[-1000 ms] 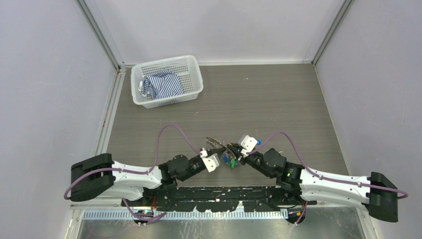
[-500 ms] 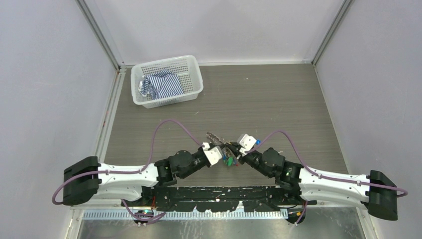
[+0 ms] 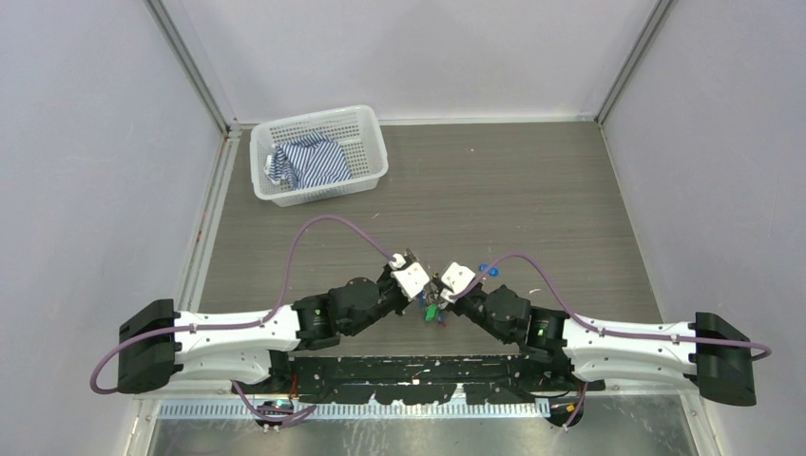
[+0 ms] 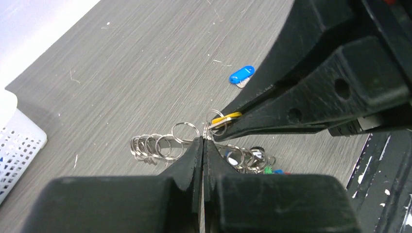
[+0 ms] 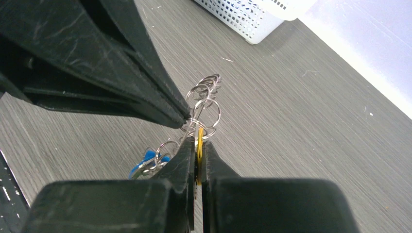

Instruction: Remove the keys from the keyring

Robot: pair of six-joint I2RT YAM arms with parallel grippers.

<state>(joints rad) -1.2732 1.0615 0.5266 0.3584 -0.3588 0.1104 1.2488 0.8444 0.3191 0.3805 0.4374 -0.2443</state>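
- Left wrist view: the left claw (image 4: 202, 141) has its jaws pressed flat together, no gap between them, and at their very tip they appear to nip the thin wire of the keyring (image 3: 432, 300).
- Just ahead of that tip and touching the same knot of rings sits the right claw (image 5: 197, 145), closed on the yellow-tagged key (image 4: 227, 116). The yellow tag shows between its two fingers in both wrist views.
- The rest of the keys (image 4: 248, 158) hang below and to the right of the left claw's tip. A run of small split rings (image 4: 153, 145) trails off to its left.
- One blue-tagged key (image 4: 241, 75) lies alone on the table (image 4: 121, 73), well beyond both claws — judged to be already off.
- Step in hand, as I read it: work the yellow-tagged key free while the other claw anchors the ring.
- To do it well, keep the left claw steady as the anchor. Let the right claw lead the key round along the wire towards the split, not straight out.
- A hard tug risks pulling the wire from the left tip — that grip is only at the very end of the jaws.
- Keep both claws low over the table, so that a freed key drops close beneath them.
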